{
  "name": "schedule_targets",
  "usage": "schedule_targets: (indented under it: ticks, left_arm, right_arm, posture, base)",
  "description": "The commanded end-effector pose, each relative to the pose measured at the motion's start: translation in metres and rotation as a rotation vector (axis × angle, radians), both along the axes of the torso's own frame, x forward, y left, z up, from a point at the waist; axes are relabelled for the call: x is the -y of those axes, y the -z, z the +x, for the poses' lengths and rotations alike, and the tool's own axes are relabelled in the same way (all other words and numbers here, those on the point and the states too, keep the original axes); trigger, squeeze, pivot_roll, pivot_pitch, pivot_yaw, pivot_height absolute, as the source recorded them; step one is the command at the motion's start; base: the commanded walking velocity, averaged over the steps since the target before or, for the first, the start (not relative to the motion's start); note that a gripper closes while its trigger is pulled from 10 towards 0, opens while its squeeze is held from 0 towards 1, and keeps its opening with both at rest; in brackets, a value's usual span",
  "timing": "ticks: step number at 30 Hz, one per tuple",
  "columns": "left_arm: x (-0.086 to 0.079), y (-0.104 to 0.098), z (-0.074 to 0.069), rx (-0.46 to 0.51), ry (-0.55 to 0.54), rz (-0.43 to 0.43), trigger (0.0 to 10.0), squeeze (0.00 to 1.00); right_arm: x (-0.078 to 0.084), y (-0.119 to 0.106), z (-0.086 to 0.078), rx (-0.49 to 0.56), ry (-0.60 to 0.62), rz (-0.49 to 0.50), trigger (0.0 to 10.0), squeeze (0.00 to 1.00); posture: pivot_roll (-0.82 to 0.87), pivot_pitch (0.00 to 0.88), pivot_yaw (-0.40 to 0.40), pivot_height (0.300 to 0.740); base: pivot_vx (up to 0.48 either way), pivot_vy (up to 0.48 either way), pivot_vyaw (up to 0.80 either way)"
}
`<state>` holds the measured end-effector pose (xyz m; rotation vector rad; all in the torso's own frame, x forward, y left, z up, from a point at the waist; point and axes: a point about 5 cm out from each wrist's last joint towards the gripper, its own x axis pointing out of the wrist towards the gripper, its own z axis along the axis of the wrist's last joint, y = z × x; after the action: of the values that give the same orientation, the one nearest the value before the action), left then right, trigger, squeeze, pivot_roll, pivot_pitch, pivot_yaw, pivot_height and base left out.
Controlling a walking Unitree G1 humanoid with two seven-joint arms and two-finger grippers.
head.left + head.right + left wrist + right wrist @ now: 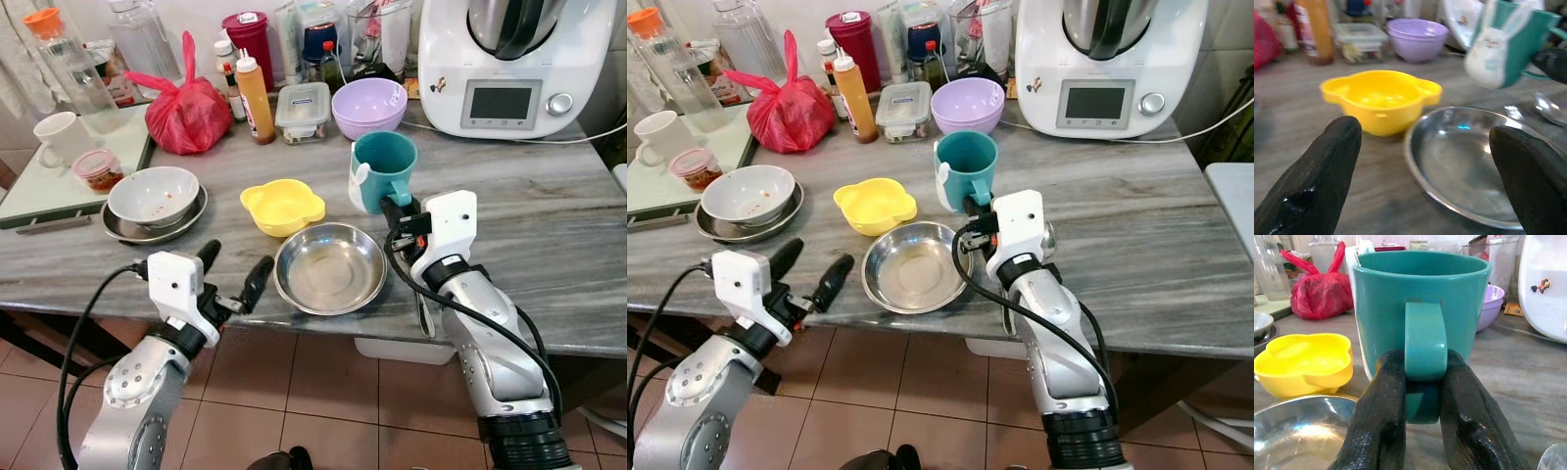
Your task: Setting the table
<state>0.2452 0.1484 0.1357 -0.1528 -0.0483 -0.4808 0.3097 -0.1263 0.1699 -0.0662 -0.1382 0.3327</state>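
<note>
While the left gripper (pixel 233 268) hovered spread-fingered beside the steel bowl (pixel 329 267), the right gripper (pixel 1422 396) pinched the teal mug (pixel 1420 303) by its handle.

A long grey counter (pixel 549 225) made of streaky stone runs across the room. Under it the floor (pixel 323 392) has square tiles in a warm pinkish brown, with thin pale lines between them. Behind the counter the wall (pixel 201 15) is light and plain. A big white kitchen machine (pixel 505 64) with a small screen stands at the back of the counter, and a white cord (pixel 588 137) runs from it along the top. On the left side lies a pale green board (pixel 59 181). The light is soft and even, and the stone shines a little.
</note>
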Motion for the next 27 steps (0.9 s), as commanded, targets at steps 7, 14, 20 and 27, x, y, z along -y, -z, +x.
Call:
schedule_targets:
  ticks: [7, 14, 20, 27]
  left_arm:
    - [0.003, -0.002, -0.007, -0.025, 0.11, -0.003, 10.0, 0.0]
    - [0.003, -0.002, -0.007, -0.027, 0.125, 0.001, 10.0, 0.0]
    - [0.004, -0.004, -0.007, -0.028, 0.135, -0.003, 10.0, 0.0]
    - [0.006, -0.004, -0.008, -0.029, 0.14, -0.01, 10.0, 0.0]
  right_arm:
    - [0.004, 0.003, 0.0, -0.014, 0.02, -0.017, 10.0, 0.0]
    - [0.005, 0.009, 0.003, -0.028, 0.029, -0.017, 10.0, 0.0]
    - [0.005, 0.018, 0.004, -0.057, 0.028, -0.017, 10.0, 0.0]
    - [0.002, 0.021, 0.003, -0.055, 0.015, -0.022, 10.0, 0.0]
  posture:
    - [-0.1, 0.118, 0.149, 0.74]
    - [-0.1, 0.113, 0.147, 0.74]
    - [-0.1, 0.111, 0.147, 0.74]
    - [-0.1, 0.111, 0.147, 0.74]
  base:
    - [0.0, 0.0, 0.0]
    - [0.0, 0.0, 0.0]
    - [0.0, 0.0, 0.0]
    - [0.0, 0.0, 0.0]
